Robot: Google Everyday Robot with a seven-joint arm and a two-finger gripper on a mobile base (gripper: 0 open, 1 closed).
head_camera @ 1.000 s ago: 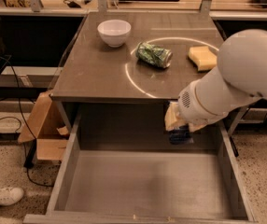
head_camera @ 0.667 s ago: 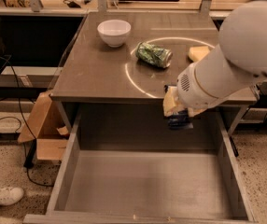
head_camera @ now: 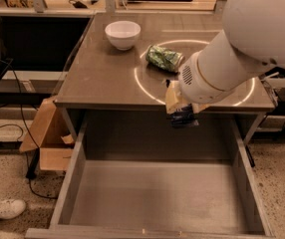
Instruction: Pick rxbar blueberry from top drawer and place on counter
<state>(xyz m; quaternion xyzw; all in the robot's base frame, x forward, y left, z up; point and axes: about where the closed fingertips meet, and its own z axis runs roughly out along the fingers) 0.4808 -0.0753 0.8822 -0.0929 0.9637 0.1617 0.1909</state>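
The top drawer (head_camera: pixel 72 193) stands pulled open below the counter (head_camera: pixel 102 78), and its grey floor is bare. My gripper (head_camera: pixel 181 109) hangs at the counter's front edge, right of centre, above the back of the drawer. It is shut on the rxbar blueberry (head_camera: pixel 184 117), a dark navy bar that shows just under the fingers. My white arm covers the right side of the counter and part of the white ring (head_camera: pixel 141 86).
A white bowl (head_camera: pixel 122 34) stands at the counter's back left. A dented green can (head_camera: pixel 164 59) lies inside the ring. A cardboard box (head_camera: pixel 48 133) sits on the floor left of the drawer. A shoe (head_camera: pixel 0 209) shows at bottom left.
My gripper has risen with the bar from the drawer's back to the counter's front edge and moved slightly left. My arm now hides the yellow sponge.
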